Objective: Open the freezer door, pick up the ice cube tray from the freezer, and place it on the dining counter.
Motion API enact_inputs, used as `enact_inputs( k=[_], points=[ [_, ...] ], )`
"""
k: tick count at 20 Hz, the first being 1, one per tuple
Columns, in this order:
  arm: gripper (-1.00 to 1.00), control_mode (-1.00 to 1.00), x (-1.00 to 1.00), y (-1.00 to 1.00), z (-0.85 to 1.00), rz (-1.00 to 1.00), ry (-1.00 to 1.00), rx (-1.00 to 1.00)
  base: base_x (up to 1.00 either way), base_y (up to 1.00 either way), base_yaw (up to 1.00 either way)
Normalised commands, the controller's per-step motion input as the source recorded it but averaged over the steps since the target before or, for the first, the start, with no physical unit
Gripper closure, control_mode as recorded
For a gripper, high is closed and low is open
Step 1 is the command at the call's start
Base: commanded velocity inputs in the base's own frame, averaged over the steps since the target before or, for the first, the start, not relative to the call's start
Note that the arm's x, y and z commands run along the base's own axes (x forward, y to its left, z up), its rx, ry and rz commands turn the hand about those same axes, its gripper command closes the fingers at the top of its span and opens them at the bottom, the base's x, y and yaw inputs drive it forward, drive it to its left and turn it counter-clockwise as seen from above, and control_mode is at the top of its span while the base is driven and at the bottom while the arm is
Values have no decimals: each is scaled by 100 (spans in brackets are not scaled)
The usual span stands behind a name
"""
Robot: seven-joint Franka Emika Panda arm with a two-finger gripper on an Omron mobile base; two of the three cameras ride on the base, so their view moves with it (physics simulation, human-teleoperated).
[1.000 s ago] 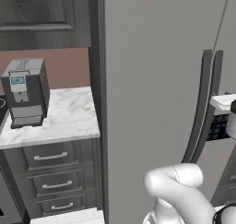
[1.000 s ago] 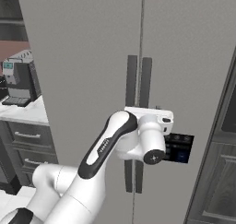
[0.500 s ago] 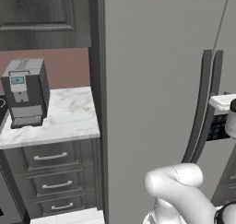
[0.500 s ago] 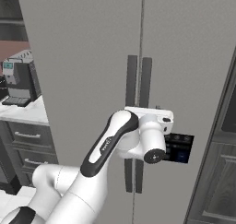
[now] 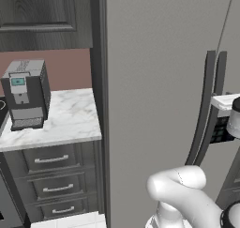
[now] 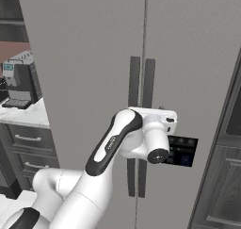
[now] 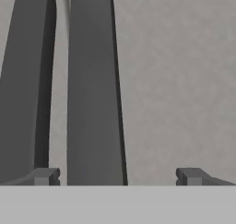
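The arm is up at the appliance, hand level with the middle of the two dark bar handles, and the fingers (image 7: 118, 177) are spread wide with nothing between them. In the hand view the right-hand handle (image 7: 94, 89) sits inside the span, close to the left fingertip (image 7: 45, 176); the other bar (image 7: 25, 89) lies just outside it.

So this reads as the very first step: lining up on a handle, grip not yet made. Which of the two tall grey doors is the freezer door I can't tell for sure. The bar framed by the fingers belongs to the right-hand panel (image 6: 197, 72). Next move, by my reckoning: ease forward until the bar sits between the fingers, close on it, then pull outward in an arc around the hinge. A straight tug would risk slipping off that curved bar.

Both doors are shut flush, seam tight, so whatever the freezer (image 5: 154, 81) holds is hidden. The ice cube tray is presumably still inside.

Farther off to the left, a coffee machine (image 5: 26, 93) stands on a marble bench (image 5: 70, 119) near its back edge, over closed drawers (image 5: 51, 173).
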Motion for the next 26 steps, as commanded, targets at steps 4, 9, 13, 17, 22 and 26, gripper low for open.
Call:
enact_inputs(
  k=[4, 9, 13, 17, 22, 26],
  points=[
    [-100, -100, 7, 4, -1, 0, 0, 0, 0, 0, 0],
    [-100, -100, 16, 2, -5, 0, 0, 0, 0, 0, 0],
    [-100, -100, 22, 0, -7, 0, 0, 0, 0, 0, 0],
    [-100, -100, 22, 1, -5, 0, 0, 0, 0, 0, 0],
    [-100, -100, 2, 0, 0, 0, 0, 0, 0, 0, 0],
    [-100, -100, 0, 0, 0, 0, 0, 0, 0, 0, 0]
  ],
)
